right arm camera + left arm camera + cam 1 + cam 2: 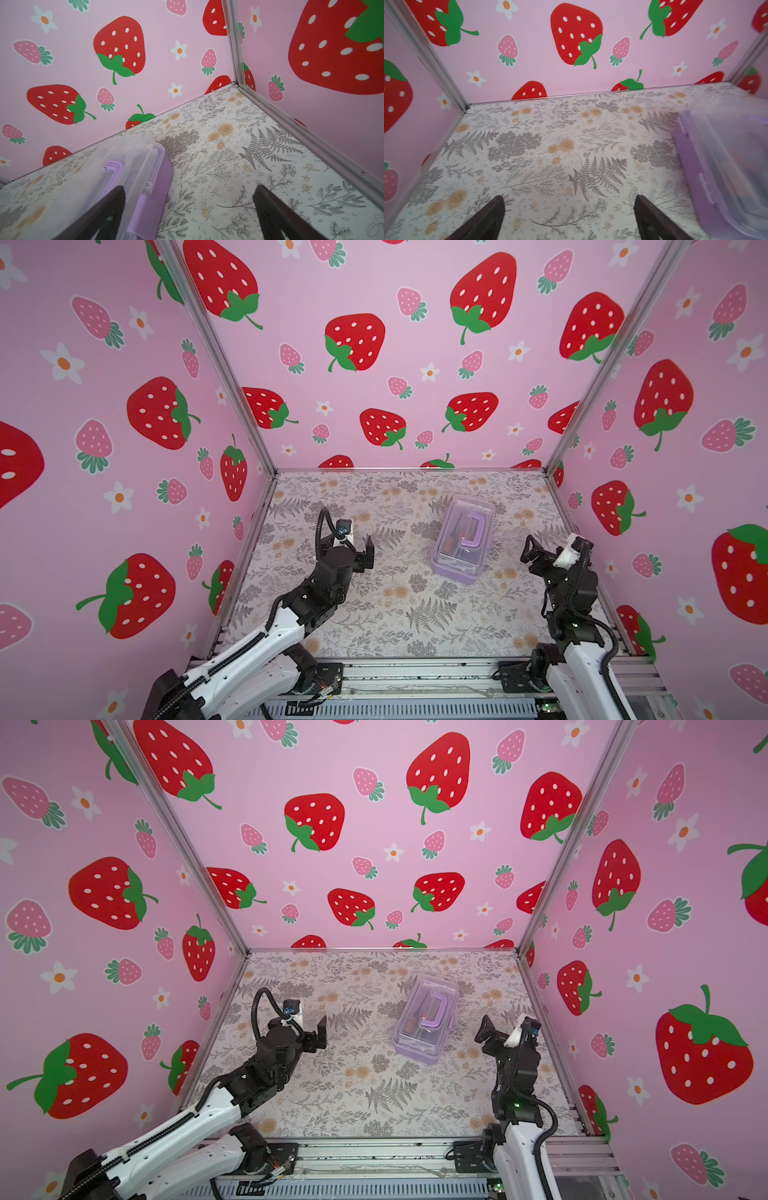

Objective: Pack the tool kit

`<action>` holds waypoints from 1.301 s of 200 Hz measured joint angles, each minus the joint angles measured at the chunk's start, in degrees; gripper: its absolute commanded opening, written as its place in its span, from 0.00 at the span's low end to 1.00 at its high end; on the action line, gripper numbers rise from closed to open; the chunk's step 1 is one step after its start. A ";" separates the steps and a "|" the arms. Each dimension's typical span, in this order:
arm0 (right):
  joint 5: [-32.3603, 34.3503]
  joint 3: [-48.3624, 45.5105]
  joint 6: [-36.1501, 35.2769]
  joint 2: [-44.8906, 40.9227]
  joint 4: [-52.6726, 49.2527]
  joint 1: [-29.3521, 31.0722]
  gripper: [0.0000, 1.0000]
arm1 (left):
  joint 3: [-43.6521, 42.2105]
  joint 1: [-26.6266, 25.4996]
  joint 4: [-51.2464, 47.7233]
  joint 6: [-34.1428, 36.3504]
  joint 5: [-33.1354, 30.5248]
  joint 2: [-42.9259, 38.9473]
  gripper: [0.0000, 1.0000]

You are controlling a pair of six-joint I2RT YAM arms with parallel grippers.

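The tool kit point(462, 539) sits right of centre in both top views on the table point(395, 614), its clear lid point(455, 560) down and its handle point(473, 529) flat. The right gripper point(190, 188) hangs near it at right, the left gripper point(569, 200) farther off at centre left. Both are spread wide, grasping nothing. I cannot tell if the lid is latched; unlatched, a lift could spill its contents. A careless right-arm swing could knock it.

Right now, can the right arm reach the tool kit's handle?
Probably yes. The right gripper sits open beside the tool kit, nothing between them, and the handle lies exposed on the closed lid. It lies flat, so gripping may be awkward.
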 measured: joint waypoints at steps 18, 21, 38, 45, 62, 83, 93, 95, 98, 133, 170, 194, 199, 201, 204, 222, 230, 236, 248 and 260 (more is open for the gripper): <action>4.61 0.02 -3.13 3.02 2.01 3.65 0.99 | -0.37 3.78 2.29 1.49 -3.63 4.81 0.99; 5.35 0.04 -3.65 3.56 2.34 4.57 0.99 | -0.37 4.50 2.82 1.62 -4.26 5.70 0.99; 12.41 0.09 -8.13 7.43 4.87 12.00 0.99 | -0.48 8.90 5.09 1.88 -7.34 11.41 0.99; 14.80 0.07 -9.62 9.49 6.14 14.78 0.99 | -0.63 10.45 5.97 2.05 -8.07 13.22 0.99; 19.37 -0.09 -12.55 14.25 10.23 18.01 0.99 | -1.57 13.44 8.48 2.86 -8.31 15.91 0.99; 23.91 -0.07 -15.58 22.58 16.48 18.78 0.99 | -4.55 16.74 14.03 3.80 -4.85 16.00 0.99; 25.40 -0.07 -16.92 27.21 19.17 18.84 0.99 | -5.73 18.97 16.44 3.76 -2.93 16.33 0.99; 25.75 -0.11 -17.09 28.02 19.69 18.84 0.99 | -5.90 19.30 16.74 3.78 -2.58 16.41 0.99; 26.14 -0.13 -17.49 29.57 20.70 18.84 0.99 | -6.21 19.96 17.46 3.78 -2.03 16.63 0.99; 29.22 -0.13 -19.78 41.07 30.18 18.88 0.99 | -7.54 24.96 24.17 3.78 4.09 21.31 0.99; 29.38 2.86 -21.70 49.16 36.92 17.81 0.99 | -7.45 26.27 28.41 4.79 8.31 27.91 0.99; 26.27 4.92 -22.12 50.71 38.69 13.70 0.99 | -7.52 27.78 32.59 5.49 10.60 30.25 0.99; 25.57 4.92 -22.18 50.69 39.39 12.74 0.99 | -7.61 28.35 34.21 5.49 11.30 31.06 0.99; 25.20 4.90 -22.14 50.69 39.69 12.26 0.99 | -7.67 28.76 35.23 5.40 11.58 31.54 0.99; 24.50 4.79 -22.18 50.66 40.26 11.54 0.99 | -7.78 29.07 36.30 5.35 12.00 32.09 0.99; 20.61 1.44 -21.11 51.21 48.13 6.99 0.99 | -7.91 31.67 39.54 5.05 14.51 36.22 0.99; 18.73 -1.36 -20.90 52.61 53.57 5.31 0.99 | -7.93 32.63 39.28 5.07 16.41 36.94 0.99; 17.86 -3.21 -20.79 54.03 56.54 4.37 0.99 | -7.87 33.22 39.26 5.07 17.90 37.22 0.99; 15.47 -5.14 -20.74 57.00 58.75 3.43 0.99 | -7.56 34.34 38.88 4.83 20.68 37.24 0.99; 12.20 -3.48 -21.24 58.25 56.46 3.45 0.99 | -6.95 35.21 38.60 4.50 22.51 37.24 0.99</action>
